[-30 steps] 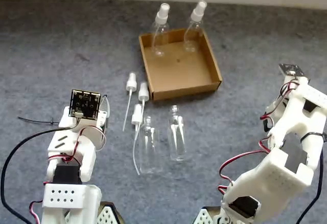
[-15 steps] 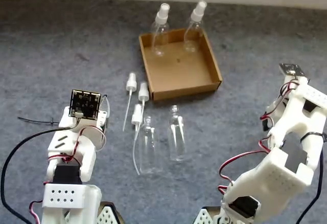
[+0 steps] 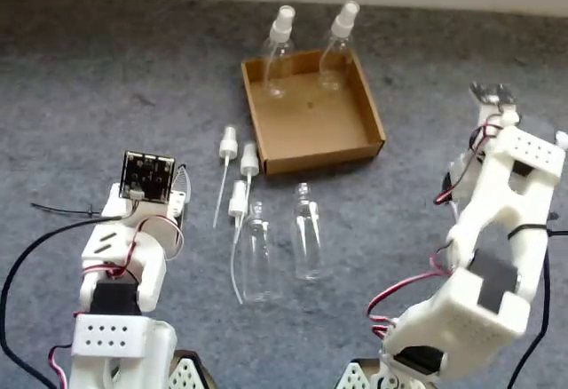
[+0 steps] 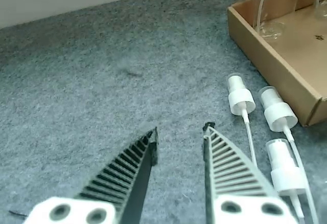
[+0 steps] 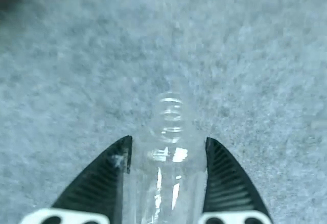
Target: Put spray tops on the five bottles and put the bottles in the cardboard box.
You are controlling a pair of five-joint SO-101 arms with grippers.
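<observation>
We see the right gripper (image 5: 166, 152) clamped on a clear bottle (image 5: 169, 180) with no top, its neck pointing out over the grey carpet (image 5: 76, 55). The right arm (image 3: 497, 220) is bent up high, right of the cardboard box (image 3: 324, 156). The left gripper (image 4: 180, 137) has its fingers apart and holds nothing, just beside three loose spray tops (image 4: 240, 98).
</observation>
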